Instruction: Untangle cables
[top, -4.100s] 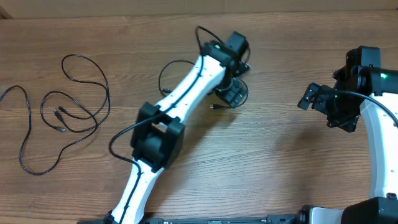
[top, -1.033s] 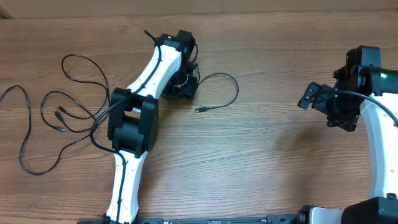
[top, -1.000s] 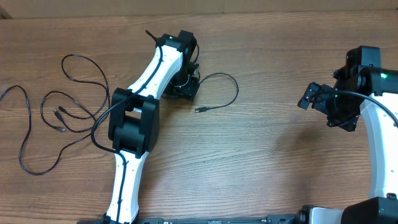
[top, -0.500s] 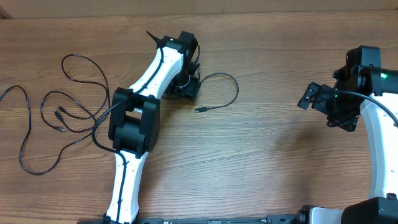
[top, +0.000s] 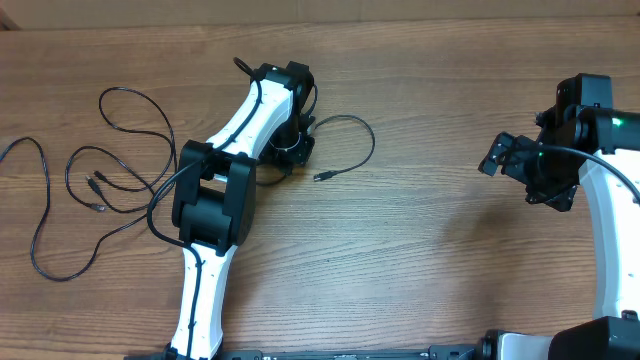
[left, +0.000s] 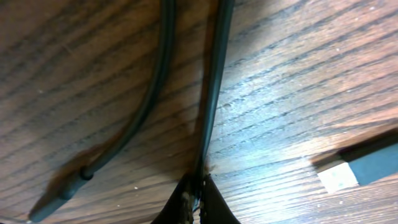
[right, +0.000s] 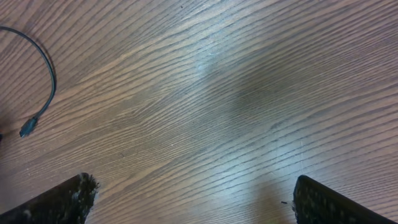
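A thin black cable arcs over the wooden table right of my left gripper and ends in a small plug. In the left wrist view, my left gripper is shut on this cable, which runs up from between the fingertips. A second strand with a plug end lies beside it on the left. More cables lie in loose loops at the far left. My right gripper hovers open at the right, with nothing between its fingers; the right wrist view catches the cable's plug end.
A flat dark tip with a white end lies to the right of the left fingers. The left arm's black elbow hangs over the table between the two cable groups. The bare wooden table lies between the two arms.
My left gripper has shut on the cable. Over the last seconds the left arm swung left, and the cable's loop has drawn slightly left with it. The right arm has not moved.
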